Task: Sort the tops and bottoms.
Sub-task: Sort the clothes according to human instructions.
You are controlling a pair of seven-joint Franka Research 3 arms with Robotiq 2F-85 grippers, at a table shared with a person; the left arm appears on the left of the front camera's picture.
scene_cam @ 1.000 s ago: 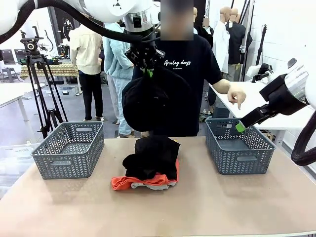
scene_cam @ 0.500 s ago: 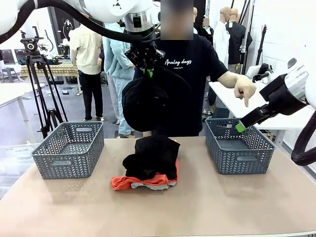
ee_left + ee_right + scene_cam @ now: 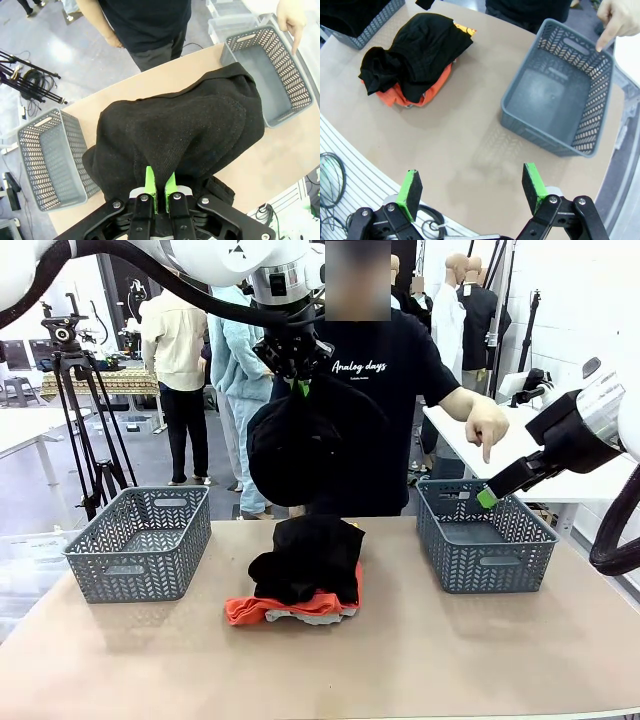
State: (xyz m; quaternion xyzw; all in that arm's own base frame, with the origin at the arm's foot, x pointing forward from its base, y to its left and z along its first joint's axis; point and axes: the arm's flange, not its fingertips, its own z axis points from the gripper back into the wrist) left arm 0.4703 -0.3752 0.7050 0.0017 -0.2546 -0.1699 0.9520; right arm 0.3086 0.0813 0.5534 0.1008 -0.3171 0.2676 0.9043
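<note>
Left gripper [image 3: 302, 387] is up high, pads pinched shut on a bunched black garment [image 3: 300, 440] that hangs above mid-table. Its type is unreadable, and its edges blend into the person's black tee. Right gripper [image 3: 487, 496] has jaws spread wide with nothing in them, near the right basket [image 3: 485, 562]. There are two grey baskets, with the left basket [image 3: 130, 570] well apart. The pile holds at least four garments: a second black piece [image 3: 305, 555] on top, an orange T-shirt [image 3: 248, 609] mostly covered, a grey shirt [image 3: 300, 618] that is barely a sliver, and a yellow piece showing at the back. One pointing hand [image 3: 482, 428] is over the right basket, lower and further in than half a second ago. Arms and pile are unchanged.
</note>
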